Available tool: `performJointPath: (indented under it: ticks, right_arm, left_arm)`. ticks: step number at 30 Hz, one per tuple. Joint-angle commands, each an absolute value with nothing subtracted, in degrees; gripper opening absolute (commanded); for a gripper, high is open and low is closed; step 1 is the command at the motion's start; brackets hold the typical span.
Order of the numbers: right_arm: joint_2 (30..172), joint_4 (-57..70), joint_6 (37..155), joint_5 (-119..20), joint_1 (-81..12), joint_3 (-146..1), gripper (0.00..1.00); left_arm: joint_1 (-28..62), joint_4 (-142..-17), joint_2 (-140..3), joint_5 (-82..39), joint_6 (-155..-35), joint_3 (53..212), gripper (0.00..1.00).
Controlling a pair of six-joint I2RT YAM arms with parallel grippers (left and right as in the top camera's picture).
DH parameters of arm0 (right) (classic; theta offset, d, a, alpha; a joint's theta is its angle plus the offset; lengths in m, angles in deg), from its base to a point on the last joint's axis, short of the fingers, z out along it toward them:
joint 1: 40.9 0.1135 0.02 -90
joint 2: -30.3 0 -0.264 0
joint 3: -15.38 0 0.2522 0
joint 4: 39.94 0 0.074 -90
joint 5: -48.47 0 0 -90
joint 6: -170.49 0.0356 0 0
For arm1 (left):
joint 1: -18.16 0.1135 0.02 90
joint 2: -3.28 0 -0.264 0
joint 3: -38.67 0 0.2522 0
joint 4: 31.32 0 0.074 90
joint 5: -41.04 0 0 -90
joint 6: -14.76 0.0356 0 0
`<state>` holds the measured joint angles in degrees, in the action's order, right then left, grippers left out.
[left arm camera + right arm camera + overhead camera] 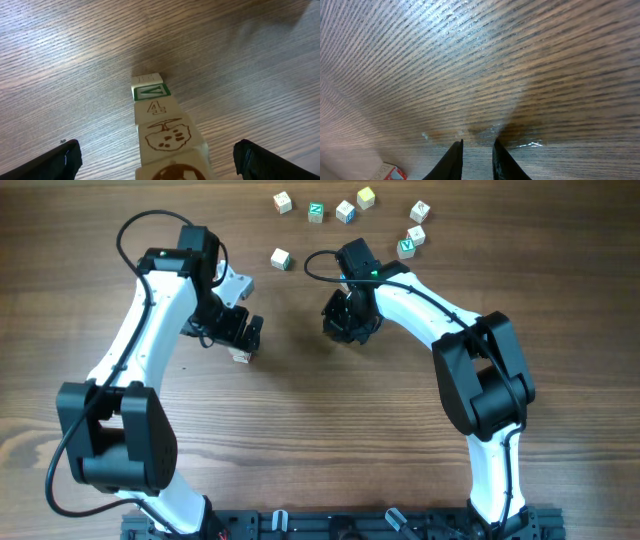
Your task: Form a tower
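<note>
Overhead straight down; wrist views close over table (pixel 320 430)

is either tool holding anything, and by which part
Nothing is held: the left tool straddles the tower wide open, not touching it; the right tool's narrow gap is empty.

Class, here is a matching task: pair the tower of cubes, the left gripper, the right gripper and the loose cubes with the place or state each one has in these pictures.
Things
1. tower
2. left gripper
3. right gripper
4. loose cubes

Places and states
A. jaws only slightly apart, nothing between them
B. scattered toward the far side of the table
C. jaws wide open
D. cubes stacked one on another, between two spread fingers

Pairs: 1-D, 2-C, 3-A, 4-B
</note>
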<state>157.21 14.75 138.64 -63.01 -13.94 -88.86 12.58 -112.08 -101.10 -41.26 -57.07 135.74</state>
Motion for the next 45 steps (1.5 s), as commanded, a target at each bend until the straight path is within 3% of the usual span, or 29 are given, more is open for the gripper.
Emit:
performJointPath:
  ticks: [1,3,5,21,35,38,42,45]
  right_arm:
    - [159.64,15.87,137.5,-57.39,-13.94,-87.13,0.22]
    - [159.64,15.87,137.48,-57.39,-13.94,-87.13,0.22]
    - [159.64,15.89,137.48,-57.39,-13.94,-87.13,0.22]
    - [159.64,15.91,137.46,-57.39,-13.94,-87.13,0.22]
    - [159.64,15.89,137.48,-57.37,-13.94,-87.13,0.22]
    - [159.64,15.89,137.43,-57.37,-13.94,-87.13,0.22]
    - [159.64,15.91,137.46,-57.37,-13.94,-87.13,0.22]
    - [159.64,15.91,137.46,-57.37,-13.94,-87.13,0.23]
  left_arm:
    - [12.43,-111.8,-101.86,-41.61,-55.93,134.82,0.92]
    - [12.43,-111.95,-101.86,-41.61,-55.98,134.82,0.83]
    - [12.43,-112.02,-101.86,-42.07,-56.24,134.82,0.8]
    - [12.36,-111.67,-101.86,-42.44,-56.37,132.87,0.91]
    - [12.38,-111.51,-101.86,-43.73,-56.35,132.87,0.59]
    - [12.38,-111.56,-101.86,-43.73,-56.35,132.87,0.57]
    - [12.36,-111.53,-101.86,-43.71,-56.37,132.87,0.57]
    - [12.36,-111.53,-101.86,-43.69,-56.37,132.87,0.65]
